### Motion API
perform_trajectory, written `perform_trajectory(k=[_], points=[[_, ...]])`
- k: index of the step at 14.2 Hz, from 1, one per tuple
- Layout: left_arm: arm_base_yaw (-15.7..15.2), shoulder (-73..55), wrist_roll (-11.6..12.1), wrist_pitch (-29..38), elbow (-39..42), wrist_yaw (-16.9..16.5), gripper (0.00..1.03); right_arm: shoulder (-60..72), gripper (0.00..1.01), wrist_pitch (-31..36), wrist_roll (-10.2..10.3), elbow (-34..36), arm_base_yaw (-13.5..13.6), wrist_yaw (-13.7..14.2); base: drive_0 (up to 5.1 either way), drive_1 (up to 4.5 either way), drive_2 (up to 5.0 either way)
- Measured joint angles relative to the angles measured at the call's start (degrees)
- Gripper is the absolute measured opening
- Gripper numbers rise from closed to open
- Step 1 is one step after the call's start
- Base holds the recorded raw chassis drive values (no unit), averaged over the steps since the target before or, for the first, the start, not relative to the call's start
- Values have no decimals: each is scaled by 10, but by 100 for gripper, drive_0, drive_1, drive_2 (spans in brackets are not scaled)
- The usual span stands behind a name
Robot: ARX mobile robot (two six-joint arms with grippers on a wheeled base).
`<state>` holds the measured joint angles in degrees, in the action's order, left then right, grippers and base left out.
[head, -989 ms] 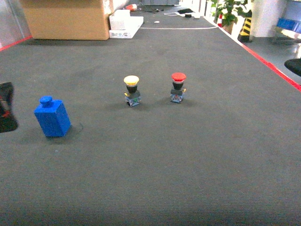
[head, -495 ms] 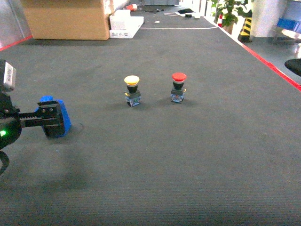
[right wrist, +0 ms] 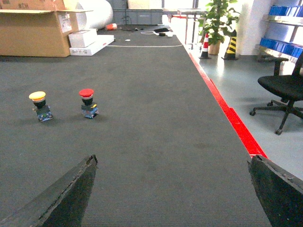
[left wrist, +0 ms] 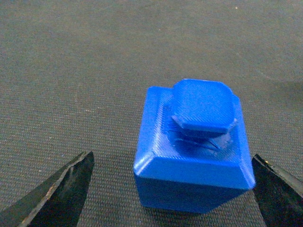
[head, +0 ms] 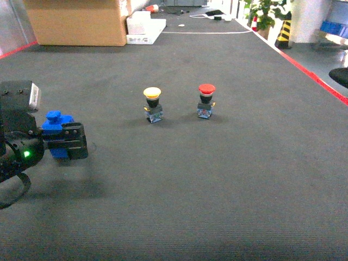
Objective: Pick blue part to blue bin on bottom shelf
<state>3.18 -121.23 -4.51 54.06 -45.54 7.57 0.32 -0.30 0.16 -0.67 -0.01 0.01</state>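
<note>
The blue part (left wrist: 191,156), a blocky piece with an octagonal knob on top, stands on the dark mat. My left gripper (left wrist: 172,155) is open and straddles it, with one black finger (left wrist: 57,194) well clear on the left and the other close on the right. The head view has the blue part (head: 53,122) at the far left, half hidden by my left gripper (head: 64,140). My right gripper (right wrist: 172,160) is open over bare mat, holding nothing. Blue bins (right wrist: 280,46) sit on a rack far right; whether one is the task's blue bin on the bottom shelf, I cannot tell.
A yellow-capped push button (head: 153,104) and a red-capped one (head: 206,100) stand mid-mat. A red stripe (head: 310,73) marks the mat's right edge. A cardboard box (head: 76,22) and white boxes (head: 144,27) lie at the back. An office chair (right wrist: 284,90) stands right.
My left arm has come in from the left edge, and its open gripper now sits around the blue part. The part and the two buttons have not moved.
</note>
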Motion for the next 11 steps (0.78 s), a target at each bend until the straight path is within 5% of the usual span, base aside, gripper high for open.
perform_trajectory(k=[1, 5, 8, 11], points=[[0, -5, 2, -1, -7, 3, 94, 0, 98, 0, 0, 0, 0, 0, 0, 0, 0], [-1, -10, 3, -12, -18, 3, 47, 0, 98, 0, 0, 0, 0, 0, 0, 0, 0], [-4, 4, -2, -3, 6, 3, 44, 0, 98, 0, 0, 0, 0, 0, 0, 0, 0], [-11, 137, -10, 109, 196, 35, 44, 0, 98, 0, 0, 0, 0, 0, 0, 0, 0]])
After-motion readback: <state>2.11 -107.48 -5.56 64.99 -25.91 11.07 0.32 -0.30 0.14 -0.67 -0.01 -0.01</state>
